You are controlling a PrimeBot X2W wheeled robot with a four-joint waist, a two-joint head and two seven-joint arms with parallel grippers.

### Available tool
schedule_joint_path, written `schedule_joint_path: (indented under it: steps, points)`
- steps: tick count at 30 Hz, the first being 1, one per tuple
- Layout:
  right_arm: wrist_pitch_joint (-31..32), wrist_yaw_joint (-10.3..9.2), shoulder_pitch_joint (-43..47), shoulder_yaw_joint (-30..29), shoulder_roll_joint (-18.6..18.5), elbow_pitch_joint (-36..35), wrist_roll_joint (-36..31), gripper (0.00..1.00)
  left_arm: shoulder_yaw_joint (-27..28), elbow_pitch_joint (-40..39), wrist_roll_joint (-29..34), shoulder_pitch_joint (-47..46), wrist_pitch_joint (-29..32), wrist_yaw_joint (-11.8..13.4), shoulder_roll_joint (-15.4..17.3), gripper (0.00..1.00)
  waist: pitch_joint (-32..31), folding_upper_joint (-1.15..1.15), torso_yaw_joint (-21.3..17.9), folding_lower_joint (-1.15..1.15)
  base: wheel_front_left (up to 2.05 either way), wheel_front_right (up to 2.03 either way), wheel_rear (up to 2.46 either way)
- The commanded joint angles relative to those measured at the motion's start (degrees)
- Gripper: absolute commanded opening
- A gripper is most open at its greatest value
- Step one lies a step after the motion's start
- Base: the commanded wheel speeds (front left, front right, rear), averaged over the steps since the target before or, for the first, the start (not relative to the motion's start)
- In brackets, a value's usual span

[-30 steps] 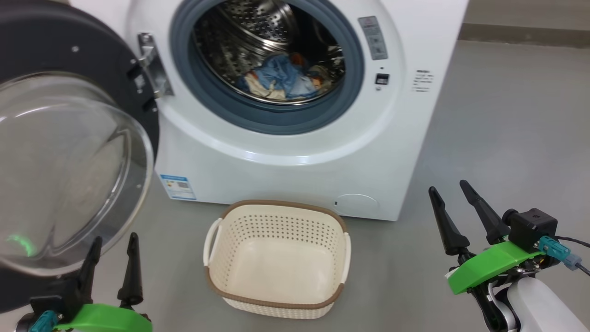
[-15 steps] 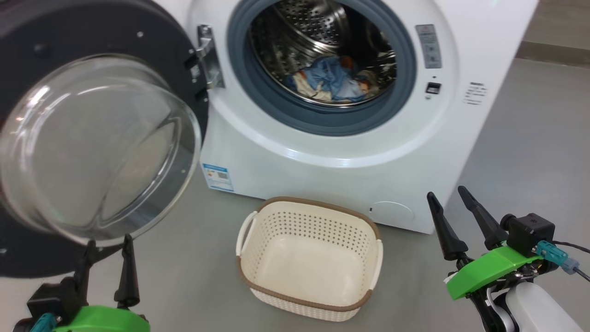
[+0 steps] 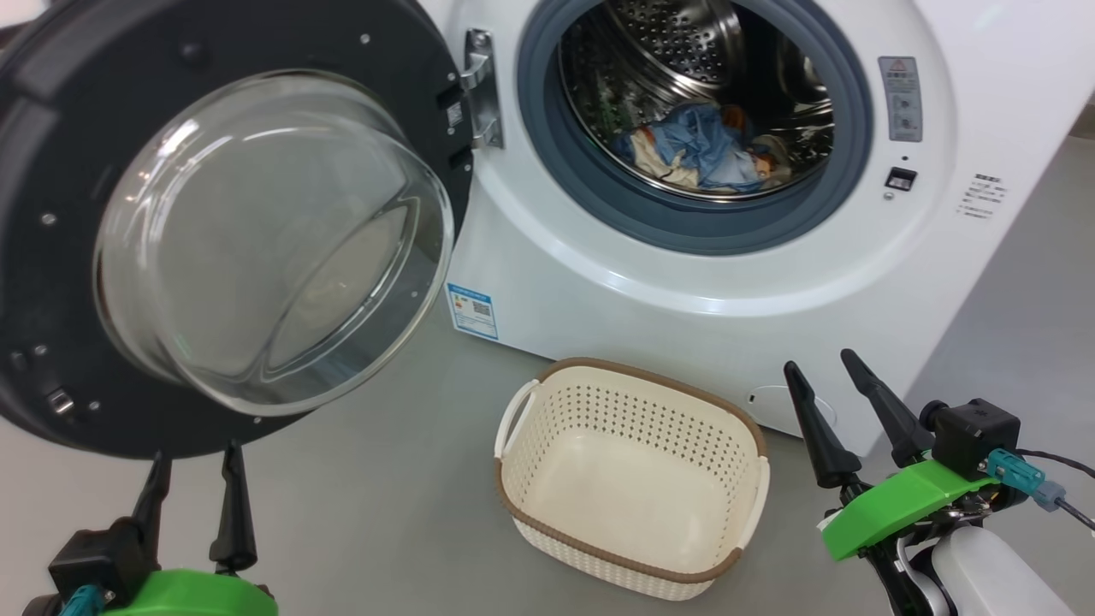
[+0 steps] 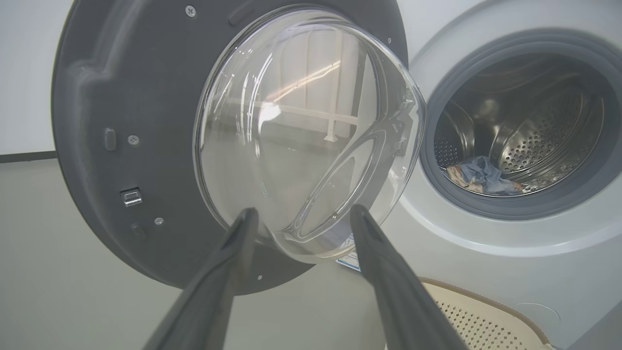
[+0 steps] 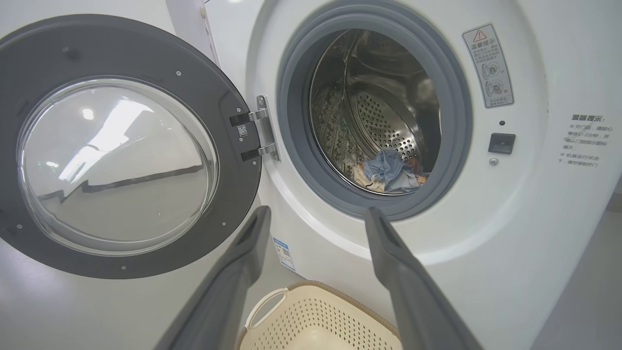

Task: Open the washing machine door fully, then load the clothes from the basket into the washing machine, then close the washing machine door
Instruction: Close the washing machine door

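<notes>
The washing machine (image 3: pixel 684 282) stands with its door (image 3: pixel 51 171) swung wide open to the left, glass bowl (image 3: pixel 274 239) bulging toward me. The clothes (image 3: pixel 701 158), light blue with a cream piece, lie inside the steel drum; the clothes (image 5: pixel 388 172) show there in the right wrist view too. On the floor in front sits the basket (image 3: pixel 547 479), holding nothing. My left gripper (image 3: pixel 192 458) is open, low at the left just below the door's rim. My right gripper (image 3: pixel 821 364) is open at the lower right, beside the basket, nothing between its fingers.
Grey floor (image 3: pixel 385 479) spreads around the basket and to the right of the machine. The door hinge (image 3: pixel 481 90) and blue label sticker (image 3: pixel 472 310) sit left of the drum opening. The round cap (image 3: pixel 770 402) is low behind the basket.
The whole head view has shifted: the camera turned left, so machine, door and basket slid right in the picture. Both grippers stay open and low.
</notes>
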Motion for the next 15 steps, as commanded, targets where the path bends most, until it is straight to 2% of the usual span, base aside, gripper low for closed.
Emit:
schedule_joint_path:
  steps: [1,15]
  points:
    - [-0.46,0.25,-0.75,1.08,-0.47,-1.10,0.42,1.00,2.04,-1.82,0.45,-1.07,-0.52,0.61,1.69,1.00,0.14,0.00,0.89,0.00,0.00,0.00,0.00]
    - [-0.46,0.25,-0.62,2.14,-0.77,-0.86,0.99,1.00,1.63,-2.02,0.39,-0.89,-0.59,1.02,1.83,1.00,-0.20,0.00,3.33,0.00,0.00,0.00,0.00]
